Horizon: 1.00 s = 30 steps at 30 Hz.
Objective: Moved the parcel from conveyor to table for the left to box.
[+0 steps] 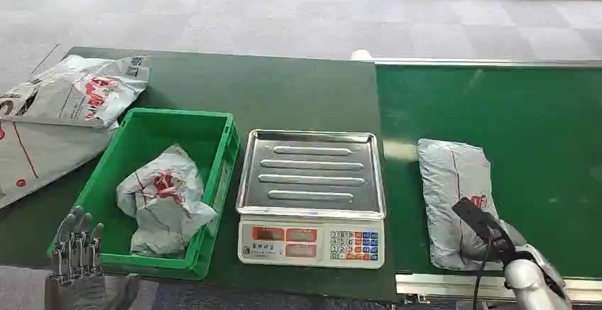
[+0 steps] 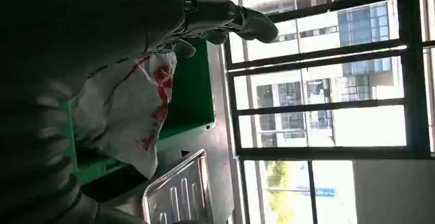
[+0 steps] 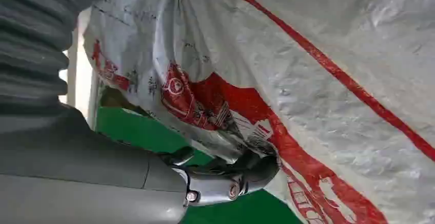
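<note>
We see the parcel (image 1: 454, 200) wrapped in crinkled grey plastic film with a slight sheen, lying on the matt green conveyor (image 1: 539, 133). The scale (image 1: 311, 196) carries a shiny ribbed metal tray, and the crate (image 1: 213, 189) is smooth, glossy green plastic. The counter (image 1: 284, 90) looks matt dark green; the right hand (image 3: 231, 175) shows dull grey, smooth metal-like parts.

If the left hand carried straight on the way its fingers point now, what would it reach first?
Most likely nothing on the table: the left hand points forward and upward, over the green crate with the crumpled parcel inside. Its height above the rim is unclear.
</note>
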Each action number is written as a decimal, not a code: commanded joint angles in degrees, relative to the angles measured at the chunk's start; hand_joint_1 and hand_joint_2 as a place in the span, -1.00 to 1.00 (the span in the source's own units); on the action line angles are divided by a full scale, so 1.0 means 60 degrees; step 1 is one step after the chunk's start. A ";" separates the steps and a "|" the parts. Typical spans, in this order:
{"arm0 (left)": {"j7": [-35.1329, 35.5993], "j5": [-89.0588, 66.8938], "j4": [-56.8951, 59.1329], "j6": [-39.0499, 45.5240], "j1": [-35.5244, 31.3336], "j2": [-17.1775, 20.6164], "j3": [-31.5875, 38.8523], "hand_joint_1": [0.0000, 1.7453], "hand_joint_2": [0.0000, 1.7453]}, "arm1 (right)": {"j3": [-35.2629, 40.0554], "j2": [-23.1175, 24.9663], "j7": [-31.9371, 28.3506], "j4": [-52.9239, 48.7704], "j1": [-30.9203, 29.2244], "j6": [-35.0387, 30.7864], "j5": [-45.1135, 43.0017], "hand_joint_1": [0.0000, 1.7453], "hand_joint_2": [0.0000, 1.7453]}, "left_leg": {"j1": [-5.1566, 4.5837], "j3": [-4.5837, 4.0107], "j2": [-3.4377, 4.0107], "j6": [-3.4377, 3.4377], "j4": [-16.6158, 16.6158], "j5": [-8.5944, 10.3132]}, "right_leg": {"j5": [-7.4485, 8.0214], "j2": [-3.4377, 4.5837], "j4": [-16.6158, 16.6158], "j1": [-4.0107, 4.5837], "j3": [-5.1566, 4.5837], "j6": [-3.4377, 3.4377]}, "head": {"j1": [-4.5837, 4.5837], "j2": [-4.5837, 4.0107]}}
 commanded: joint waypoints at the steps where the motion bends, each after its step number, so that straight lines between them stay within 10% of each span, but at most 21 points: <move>1: -0.0044 -0.0074 0.0308 -0.0029 0.0074 0.0097 -0.0049 -1.00 1.00 | 0.1413 -0.0033 -0.0530 0.2488 -0.1231 0.0274 -0.0121 -1.00 1.00 | 0.0011 0.0014 0.0035 -0.0001 -0.0017 0.0010 | 0.0023 0.0030 -0.0027 0.0012 0.0008 -0.0011 | 0.0000 0.0000; 2: -0.0044 -0.0074 0.0308 -0.0029 0.0074 0.0097 -0.0049 -1.00 1.00 | 0.1413 -0.0033 -0.0530 0.2488 -0.1231 0.0274 -0.0121 -1.00 1.00 | 0.0008 0.0013 0.0041 -0.0001 -0.0029 0.0020 | 0.0034 0.0034 -0.0037 0.0009 0.0005 -0.0014 | 0.0003 0.0000; 5: -0.0060 -0.0103 0.0237 -0.0043 0.0216 0.0067 -0.0041 -1.00 1.00 | 0.1448 -0.0036 -0.0575 0.2345 -0.1248 0.0169 -0.0125 1.00 1.00 | 0.0007 -0.0008 0.0044 0.0000 -0.0020 0.0020 | 0.0035 0.0034 -0.0031 0.0008 0.0008 -0.0016 | 0.0000 0.0000; 23: -0.0054 -0.0244 0.0170 -0.0307 0.0236 -0.0098 0.0093 -1.00 1.00 | 0.1036 0.0228 -0.0404 0.1015 -0.0694 -0.0292 -0.0027 1.00 1.00 | 0.0004 0.0017 -0.0018 0.0033 -0.0003 0.0033 | 0.0040 -0.0024 -0.0035 0.0005 0.0044 0.0017 | 0.0000 0.0000; 30: 0.0050 -0.0686 -0.0232 -0.1200 0.0359 -0.1293 0.0783 -1.00 1.00 | -0.1208 0.2004 -0.2266 -0.3120 -0.0370 -0.5130 -0.0522 1.00 1.00 | -0.0008 -0.0073 0.0043 0.0029 0.0007 0.0024 | 0.0051 0.0038 -0.0001 -0.0006 -0.0019 0.0009 | 0.0004 0.0000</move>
